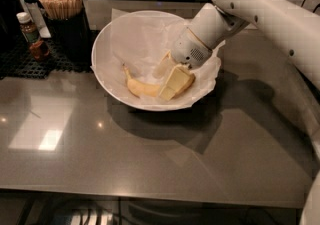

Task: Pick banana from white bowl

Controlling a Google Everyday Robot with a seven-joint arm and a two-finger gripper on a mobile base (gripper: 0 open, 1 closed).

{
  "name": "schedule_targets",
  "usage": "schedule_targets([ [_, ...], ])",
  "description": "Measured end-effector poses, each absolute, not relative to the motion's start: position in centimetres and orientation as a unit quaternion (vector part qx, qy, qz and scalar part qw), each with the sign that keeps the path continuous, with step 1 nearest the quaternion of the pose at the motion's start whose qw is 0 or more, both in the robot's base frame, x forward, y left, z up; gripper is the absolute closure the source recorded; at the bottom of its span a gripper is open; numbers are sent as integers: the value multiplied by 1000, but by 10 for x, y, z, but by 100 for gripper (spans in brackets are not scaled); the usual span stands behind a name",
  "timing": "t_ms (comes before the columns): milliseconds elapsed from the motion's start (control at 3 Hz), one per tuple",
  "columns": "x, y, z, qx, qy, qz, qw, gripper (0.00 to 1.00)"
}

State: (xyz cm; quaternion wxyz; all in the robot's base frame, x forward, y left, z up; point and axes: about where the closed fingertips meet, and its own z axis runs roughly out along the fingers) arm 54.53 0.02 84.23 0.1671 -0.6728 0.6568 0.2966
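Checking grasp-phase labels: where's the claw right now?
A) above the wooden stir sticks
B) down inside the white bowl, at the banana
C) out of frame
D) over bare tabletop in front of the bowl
B: the claw sits low inside the white bowl, at the end of the banana away from its stem.

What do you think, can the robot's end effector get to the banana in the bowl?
Probably yes. The end effector is down inside the white bowl, right at one end of the banana. Nothing covers the banana, and the bowl is wide and open on top.
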Motion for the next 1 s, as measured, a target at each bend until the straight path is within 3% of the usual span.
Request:
schedule_targets([
  [667,544,-2,827,-662,665,301,169,33],
  [1000,542,-1,823,-661,667,296,174,52],
])
